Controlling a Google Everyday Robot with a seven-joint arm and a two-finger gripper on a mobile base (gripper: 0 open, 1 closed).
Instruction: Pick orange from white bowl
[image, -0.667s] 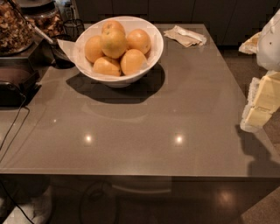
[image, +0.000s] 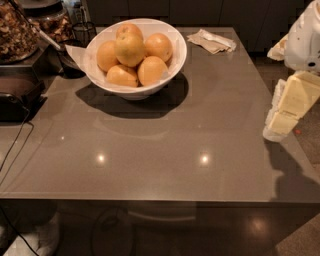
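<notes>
A large glossy white bowl (image: 165, 75) stands at the back left of the grey table (image: 165, 145). It holds several oranges (image: 130, 48) piled above its rim. My gripper (image: 286, 112) is at the right edge of the view, over the table's right edge, far from the bowl and well to its right. It shows as cream-coloured blocks under a white arm (image: 305, 40). Nothing is seen in it.
A crumpled paper napkin (image: 211, 41) lies at the back of the table, right of the bowl. Jars of snacks (image: 17, 32), a black cup (image: 70, 62) and a dark tray (image: 17, 97) with a cable stand at the left.
The arm and gripper have shifted slightly at the right edge. The bowl and oranges have not moved on the table.
</notes>
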